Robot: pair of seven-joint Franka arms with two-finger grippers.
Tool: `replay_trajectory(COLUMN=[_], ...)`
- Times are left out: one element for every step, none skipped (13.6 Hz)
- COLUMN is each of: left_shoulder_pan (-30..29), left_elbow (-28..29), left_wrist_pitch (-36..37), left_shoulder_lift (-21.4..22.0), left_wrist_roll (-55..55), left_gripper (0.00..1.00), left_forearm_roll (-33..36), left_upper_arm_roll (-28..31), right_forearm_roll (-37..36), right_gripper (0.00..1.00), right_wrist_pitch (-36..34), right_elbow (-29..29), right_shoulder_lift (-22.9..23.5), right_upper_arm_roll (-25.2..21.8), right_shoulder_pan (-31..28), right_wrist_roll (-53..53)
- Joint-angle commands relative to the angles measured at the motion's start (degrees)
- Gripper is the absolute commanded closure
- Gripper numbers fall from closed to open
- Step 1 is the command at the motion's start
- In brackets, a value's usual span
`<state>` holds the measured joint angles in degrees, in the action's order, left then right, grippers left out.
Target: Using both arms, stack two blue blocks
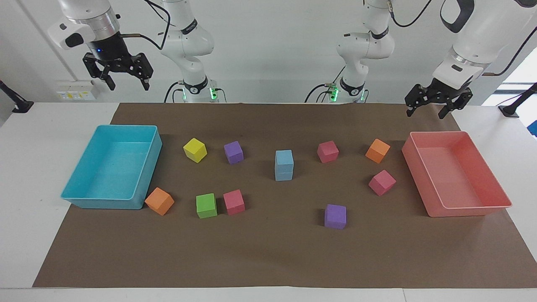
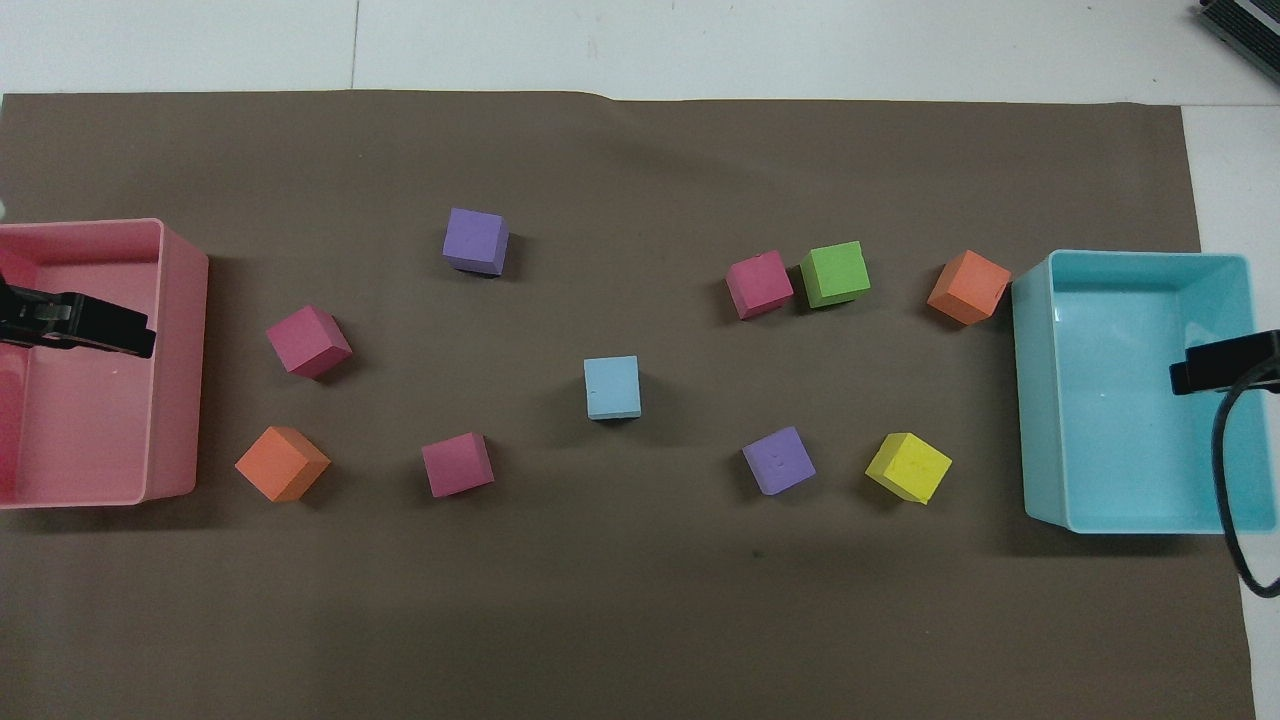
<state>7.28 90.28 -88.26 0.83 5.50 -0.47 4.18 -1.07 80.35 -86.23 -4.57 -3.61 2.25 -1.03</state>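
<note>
Two light blue blocks stand stacked in the middle of the brown mat, the upper blue block (image 1: pixel 284 157) squarely on the lower blue block (image 1: pixel 283 173). From overhead only the upper blue block (image 2: pixel 612 386) shows. My right gripper (image 1: pixel 129 86) hangs open and empty high above the turquoise tray (image 1: pixel 79 197); the overhead view shows the right gripper (image 2: pixel 1222 362) over that tray. My left gripper (image 1: pixel 425 114) is open and empty in the air above the pink tray (image 1: pixel 470 212); the left gripper (image 2: pixel 100 328) shows over it from overhead. Neither gripper touches a block.
Loose cubes lie around the stack: yellow (image 1: pixel 195 149), two purple (image 1: pixel 233 152) (image 1: pixel 335 216), green (image 1: pixel 206 205), three pink (image 1: pixel 233 201) (image 1: pixel 327 151) (image 1: pixel 381 182), two orange (image 1: pixel 159 201) (image 1: pixel 377 150). Both trays hold nothing.
</note>
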Motion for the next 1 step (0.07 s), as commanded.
replay_trajectory(left_shoulder_pan=[0.02], left_elbow=[0.87], left_wrist_pitch=[0.72], left_shoulder_lift=[1.19], left_wrist_roll=[-0.75], left_gripper=[0.00], left_forearm_roll=[1.17], left_upper_arm_roll=[-0.31], right_forearm_roll=[1.60], right_gripper=[0.00], right_wrist_pitch=[-1.94], right_elbow=[-0.25], right_shoulder_lift=[-1.05], right_upper_arm_roll=[0.35], right_shoulder_pan=[-0.58], right_wrist_roll=[-0.73])
